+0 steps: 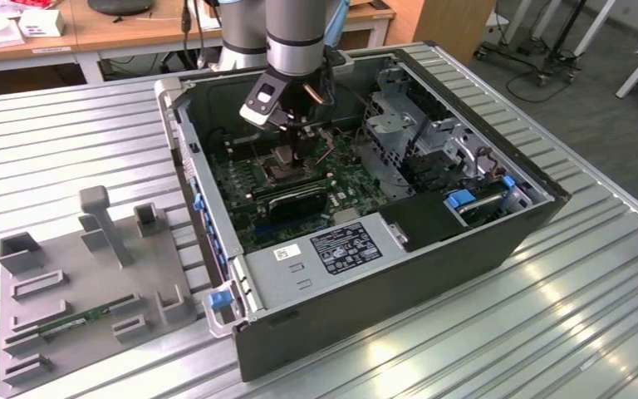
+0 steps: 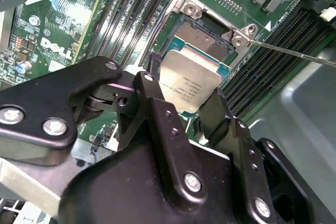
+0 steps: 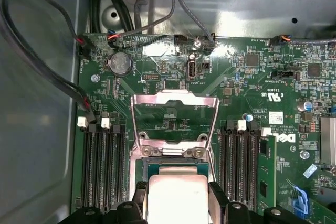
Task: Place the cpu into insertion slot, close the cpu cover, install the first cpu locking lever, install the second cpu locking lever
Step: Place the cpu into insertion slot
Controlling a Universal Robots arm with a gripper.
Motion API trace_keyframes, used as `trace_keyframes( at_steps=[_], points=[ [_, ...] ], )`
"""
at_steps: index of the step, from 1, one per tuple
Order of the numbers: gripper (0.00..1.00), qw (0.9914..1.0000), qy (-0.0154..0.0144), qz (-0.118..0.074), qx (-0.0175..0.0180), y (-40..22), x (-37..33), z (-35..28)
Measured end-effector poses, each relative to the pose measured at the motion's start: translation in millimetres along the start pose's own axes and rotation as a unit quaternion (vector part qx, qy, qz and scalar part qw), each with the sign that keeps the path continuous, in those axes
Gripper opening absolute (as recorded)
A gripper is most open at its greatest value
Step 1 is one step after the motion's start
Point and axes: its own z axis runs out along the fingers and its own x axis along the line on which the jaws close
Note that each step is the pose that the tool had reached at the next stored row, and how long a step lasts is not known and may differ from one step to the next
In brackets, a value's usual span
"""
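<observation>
Motherboard backdrop, jaws clamped on cpu

The cpu, silver-tan top, is held tilted just above the insertion slot, whose contact field is exposed. The cpu cover stands swung open. In the exterior view the slot lies toward 11 o'clock on the motherboard.

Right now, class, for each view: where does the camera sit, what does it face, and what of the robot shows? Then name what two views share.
Exterior view: off the arm, raised, looking down into the open computer case; arm and gripper show.
First wrist view: on the wrist, facing down on the motherboard and raised cpu cover; fingertips show.
Second wrist view: on the wrist, slanting past the gripper's black body onto the insertion slot.
Shared: both wrist views show the cpu held between the fingers.
</observation>
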Motion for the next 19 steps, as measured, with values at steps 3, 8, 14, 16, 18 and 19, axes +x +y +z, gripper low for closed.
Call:
trace_keyframes(
  at_steps=[3,8,14,16,18,19],
  points=[
    [0.54,1.0,0.0003,0.0,-0.0002,0.0,0.1,0.6],
    [0.54,1.0,0.0002,0.0,-0.0001,-2.5,0.2,4.5],
    [0.54,1.0,0.0001,0.0,0.0,-3.7,0.6,11.9],
    [0.54,1.0,0.0001,0.0,0.0003,-3.8,0.6,14.8],
    [0.54,1.0,0.0002,0.0,0.0009,-4.1,0.5,17.8],
    [0.54,1.0,0.0002,0.0,0.0013,-4.2,0.5,19.3]
  ],
)
